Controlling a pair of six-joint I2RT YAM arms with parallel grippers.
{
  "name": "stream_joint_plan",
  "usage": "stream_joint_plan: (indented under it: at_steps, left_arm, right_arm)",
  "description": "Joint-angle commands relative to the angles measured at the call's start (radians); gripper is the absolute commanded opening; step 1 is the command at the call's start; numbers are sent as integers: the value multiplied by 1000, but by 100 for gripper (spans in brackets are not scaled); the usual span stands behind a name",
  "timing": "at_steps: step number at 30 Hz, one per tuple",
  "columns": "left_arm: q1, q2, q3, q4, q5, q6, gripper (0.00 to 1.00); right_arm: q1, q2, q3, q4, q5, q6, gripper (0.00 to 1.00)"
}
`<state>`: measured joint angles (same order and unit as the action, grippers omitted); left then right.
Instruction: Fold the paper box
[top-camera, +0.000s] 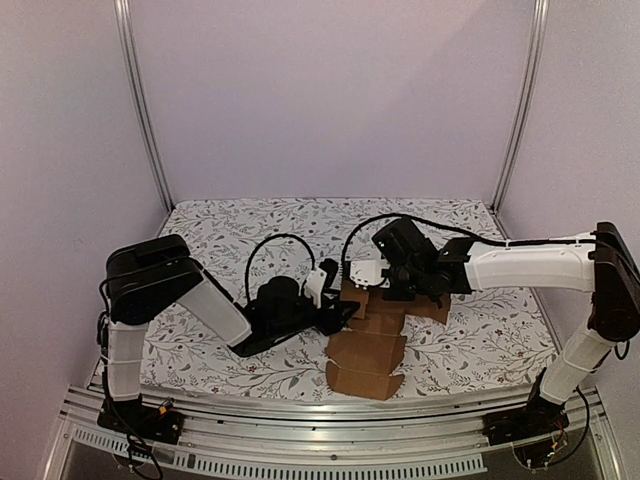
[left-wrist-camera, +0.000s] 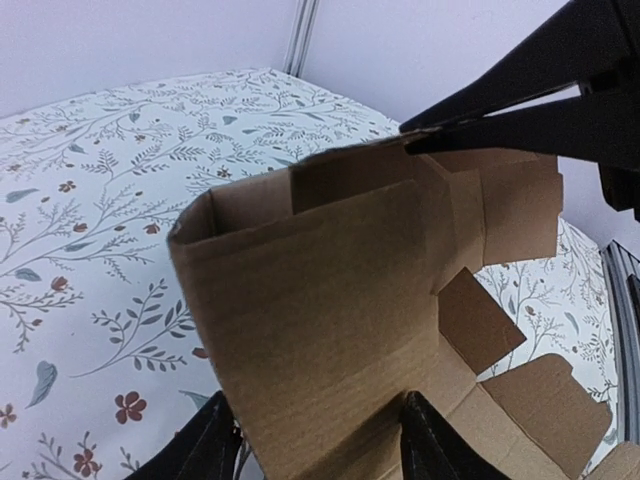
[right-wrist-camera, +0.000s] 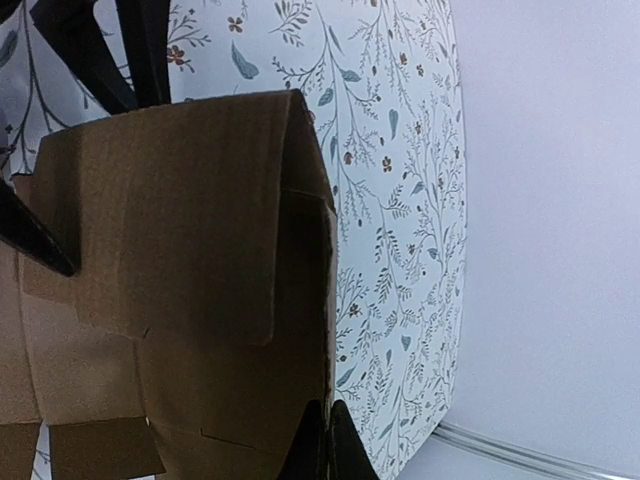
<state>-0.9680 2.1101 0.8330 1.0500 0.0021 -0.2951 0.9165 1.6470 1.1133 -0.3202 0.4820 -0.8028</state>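
Note:
The paper box (top-camera: 366, 350) is plain brown cardboard, half folded, lying on the floral cloth in front of both arms with flat flaps spreading toward the near edge. My left gripper (top-camera: 335, 305) reaches in from the left. In the left wrist view a folded-up wall of the paper box (left-wrist-camera: 320, 300) stands between my left gripper's (left-wrist-camera: 320, 440) fingers (left-wrist-camera: 210, 450), which are part open and do not press on it. My right gripper (top-camera: 372, 278) comes from the right. In the right wrist view the right gripper (right-wrist-camera: 328, 430) is shut on the thin edge of an upright panel of the box (right-wrist-camera: 170, 250).
The floral cloth (top-camera: 230, 230) covers the table. Metal frame posts (top-camera: 145, 110) stand at the back corners before pale walls. An aluminium rail (top-camera: 300, 435) runs along the near edge between the arm bases. A black cable (top-camera: 275, 245) loops over the left wrist.

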Motion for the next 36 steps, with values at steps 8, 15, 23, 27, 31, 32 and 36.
stream_joint_plan:
  at_steps: [8, 15, 23, 27, 31, 32, 36]
  left_arm:
    - [52, 34, 87, 15, -96, 67, 56]
    - [64, 2, 1, 57, -35, 57, 57]
    - [64, -20, -55, 71, 56, 19, 58]
    - [66, -32, -108, 94, 85, 6, 58]
    - [69, -59, -139, 45, 156, 7, 58]
    - [69, -67, -152, 29, 165, 10, 58]
    - [69, -100, -176, -40, 96, 32, 55]
  right_arm:
    - [8, 162, -57, 558, 67, -454, 0]
    - [11, 152, -68, 586, 87, -430, 0]
    - [57, 114, -146, 634, 143, -436, 0]
    - [71, 88, -169, 634, 166, -432, 0]
    - [70, 80, -175, 635, 174, -432, 0]
    - [70, 79, -174, 635, 175, -433, 0]
    - [70, 79, -172, 636, 172, -431, 0]
